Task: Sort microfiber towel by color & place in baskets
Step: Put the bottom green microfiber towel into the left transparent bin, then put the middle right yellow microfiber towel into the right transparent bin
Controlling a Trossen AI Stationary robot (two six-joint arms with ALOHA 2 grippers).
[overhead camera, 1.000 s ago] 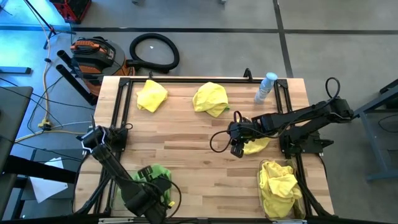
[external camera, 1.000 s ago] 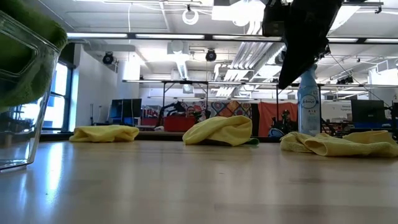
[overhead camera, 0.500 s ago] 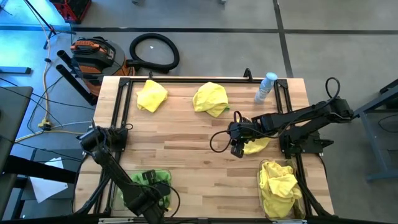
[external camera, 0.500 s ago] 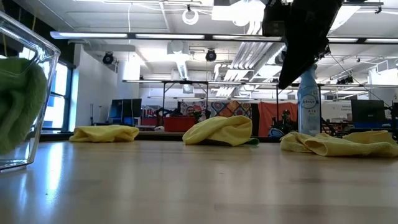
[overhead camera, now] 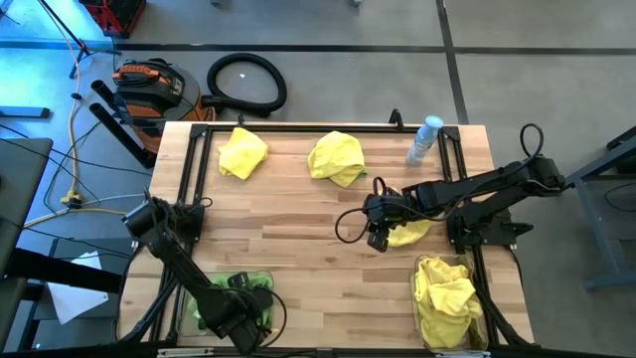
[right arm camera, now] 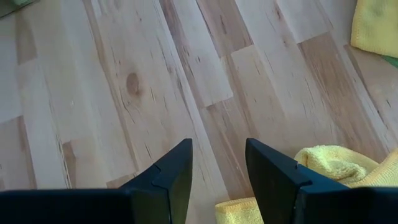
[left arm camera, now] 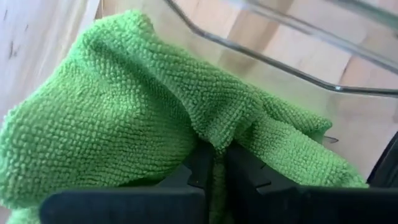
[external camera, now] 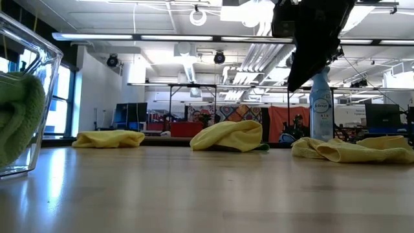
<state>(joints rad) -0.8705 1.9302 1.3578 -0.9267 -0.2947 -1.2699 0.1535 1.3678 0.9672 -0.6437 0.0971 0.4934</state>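
Left pincer (left arm camera: 211, 180): down inside the near-left basket, fingers closed on a fold of the green towel — seen pinched between them in the left wrist view.
Green towel (left arm camera: 155, 118): bunched in the near-left basket; shows in the high view (overhead camera: 243, 288) under the arm and in the low view (external camera: 19, 120) behind the clear wall.
Near-left basket (external camera: 45, 84): at the counter's near-left corner, clear wall rising at the low view's left edge; rim visible in the left wrist view (left arm camera: 280, 65).
Right pincer (right arm camera: 217, 165): hanging above the counter right of centre, fingers parted with bare wood showing between them, gripping nothing; in the high view (overhead camera: 378, 234) just beside a yellow towel.
Yellow towel by the right pincer (overhead camera: 409, 232): lying flat on the counter, partly under the right arm; also at the right of the low view (external camera: 352, 150).
Near-right basket (overhead camera: 478, 298): at the near-right corner, holding a heap of yellow towels (overhead camera: 445, 293).
Far-left yellow towel (overhead camera: 242, 152): crumpled near the far edge, well apart from the pincers.
Far-middle yellow towel (overhead camera: 336, 157): crumpled — a sliver of green peeks from under its edge in the low view.
Bottle (overhead camera: 424, 139): clear, blue cap, at the far-right of the counter (overhead camera: 298, 219).
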